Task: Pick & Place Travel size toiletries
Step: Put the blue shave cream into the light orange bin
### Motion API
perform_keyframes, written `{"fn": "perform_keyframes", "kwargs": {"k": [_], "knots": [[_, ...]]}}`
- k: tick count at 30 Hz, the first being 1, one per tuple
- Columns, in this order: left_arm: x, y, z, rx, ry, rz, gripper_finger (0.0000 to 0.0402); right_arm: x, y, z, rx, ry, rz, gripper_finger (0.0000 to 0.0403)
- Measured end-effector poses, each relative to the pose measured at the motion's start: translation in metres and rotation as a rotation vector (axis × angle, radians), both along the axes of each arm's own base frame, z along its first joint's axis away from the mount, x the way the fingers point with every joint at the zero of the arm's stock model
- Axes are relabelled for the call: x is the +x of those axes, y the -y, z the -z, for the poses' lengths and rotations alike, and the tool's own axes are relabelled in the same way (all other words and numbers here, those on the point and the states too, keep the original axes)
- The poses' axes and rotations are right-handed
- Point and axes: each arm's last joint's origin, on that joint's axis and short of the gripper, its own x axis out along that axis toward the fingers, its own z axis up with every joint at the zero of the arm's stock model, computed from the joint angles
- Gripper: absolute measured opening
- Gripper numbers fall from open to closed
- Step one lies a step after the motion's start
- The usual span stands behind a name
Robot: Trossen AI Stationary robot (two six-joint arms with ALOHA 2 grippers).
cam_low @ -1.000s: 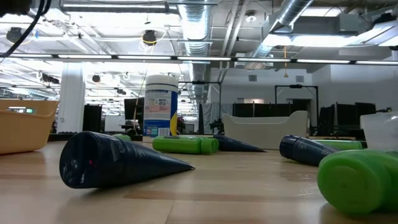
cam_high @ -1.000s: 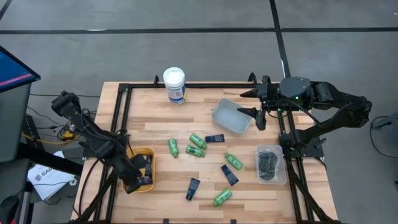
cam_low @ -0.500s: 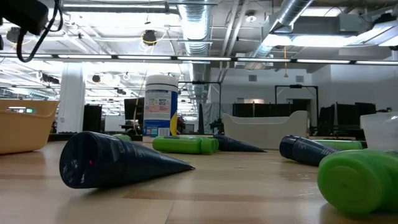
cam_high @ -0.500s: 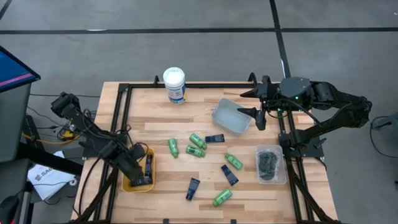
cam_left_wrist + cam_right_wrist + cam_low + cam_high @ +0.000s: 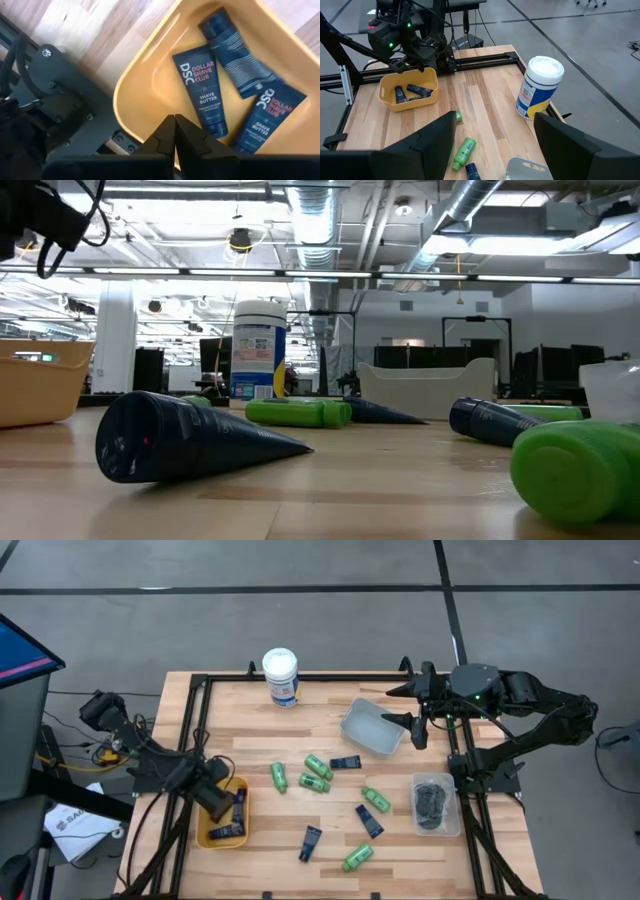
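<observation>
the left claw (image 5: 213, 802), clenched and empty, hangs over the yellow plastic bin (image 5: 207, 834) at lower left holding dark navy flat tubes (image 5: 200, 89); a low swing could tip it off the wooden bench (image 5: 250, 735).

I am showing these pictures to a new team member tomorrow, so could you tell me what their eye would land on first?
Most likely the bright green bottles and dark navy tubes scattered across the middle of the wooden table. Next, the yellow bin near the table's front-left corner, with navy tubes already in it and the shut left gripper above it. The tall white canister stands alone at the back edge.
</observation>
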Motion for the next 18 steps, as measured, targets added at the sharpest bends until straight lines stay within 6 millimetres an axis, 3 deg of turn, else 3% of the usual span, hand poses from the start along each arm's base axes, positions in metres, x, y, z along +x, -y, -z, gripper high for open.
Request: {"fn": "perform_keyframes", "kwargs": {"k": [9,18], "knots": [[0.011,0.004,-0.023,-0.036,0.111,-0.007,0.0001,-0.005,-0.002,-0.012,-0.082,0.090,-0.061,0.0260],[0.028,0.008,-0.069,0.018,0.389,0.066,0.0001,-0.076,0.003,-0.038,-0.121,0.275,-0.074,0.0260]]}}
